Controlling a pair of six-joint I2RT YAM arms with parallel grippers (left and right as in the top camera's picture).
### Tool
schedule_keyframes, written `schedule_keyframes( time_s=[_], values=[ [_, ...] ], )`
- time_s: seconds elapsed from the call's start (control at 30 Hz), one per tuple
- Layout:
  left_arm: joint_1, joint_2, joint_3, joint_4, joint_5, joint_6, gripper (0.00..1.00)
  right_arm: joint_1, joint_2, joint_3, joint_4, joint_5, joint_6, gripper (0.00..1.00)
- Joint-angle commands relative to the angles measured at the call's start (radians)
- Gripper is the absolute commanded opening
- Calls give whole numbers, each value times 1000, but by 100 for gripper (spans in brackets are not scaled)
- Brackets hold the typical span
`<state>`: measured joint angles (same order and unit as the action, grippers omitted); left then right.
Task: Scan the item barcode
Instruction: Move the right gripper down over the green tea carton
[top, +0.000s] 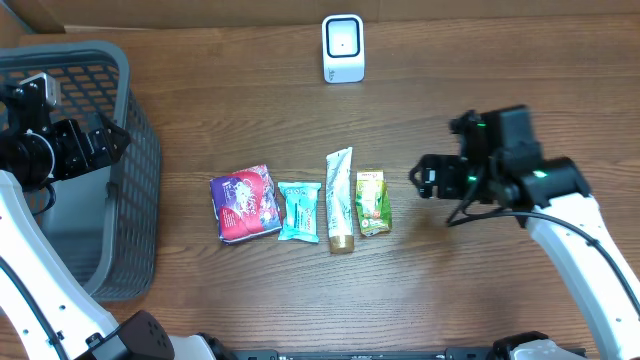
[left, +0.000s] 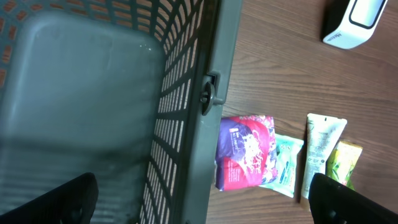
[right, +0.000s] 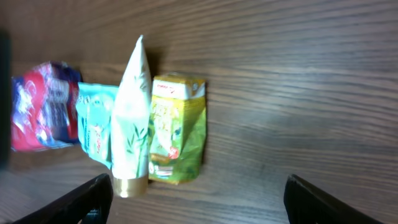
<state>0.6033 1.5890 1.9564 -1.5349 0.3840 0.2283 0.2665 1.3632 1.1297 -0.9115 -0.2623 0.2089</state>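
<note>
Toward the near side of the wooden table (top: 520, 70), 4 items lie side by side in 1 row, all flat on the wood. From the robot's left they are a purple-and-red packet (top: 245, 203), a teal packet (top: 299, 211), a pale tube (top: 340, 198) with its gold cap pointing to the near edge, and a green packet (top: 372, 202). Each touches or nearly touches its neighbour, and the teal packet's edge tucks against the purple one. No barcode can be made out on any of them.

Just beside the row, on the green packet's side, the right gripper (top: 418, 180) hangs above bare wood and points toward the items. Its jaws stand wide apart with nothing between them; in the right wrist view its 2 fingertips (right: 81, 199) sit at opposite bottom corners, with the green packet and the tube ahead of them.

At the left edge stands a grey mesh basket (top: 140, 170), close to the purple-and-red packet but apart from it. The left gripper (top: 112, 143) hovers over the basket's inner rim, jaws spread fully and holding nothing.

Farthest back, near the table's far edge and well apart from the row, a small white scanner (top: 343, 48) stands upright, roughly in line with the tube.
</note>
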Motion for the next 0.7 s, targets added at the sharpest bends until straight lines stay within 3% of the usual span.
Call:
schedule_keyframes(
  time_s=[0.0,0.27,0.43,0.67],
  values=[
    [-3,4,2,-2,-3,3,100,110,43,130,-31,164,32,89],
    [-3,4,2,-2,-3,3,99,320,281,268,-93,368,150,85],
    [-3,4,2,-2,-3,3,100,358,392,266,-132,366,216,79],
    [-3,4,2,-2,-3,3,100,393,457,264,-142,366,203,80]
  ],
)
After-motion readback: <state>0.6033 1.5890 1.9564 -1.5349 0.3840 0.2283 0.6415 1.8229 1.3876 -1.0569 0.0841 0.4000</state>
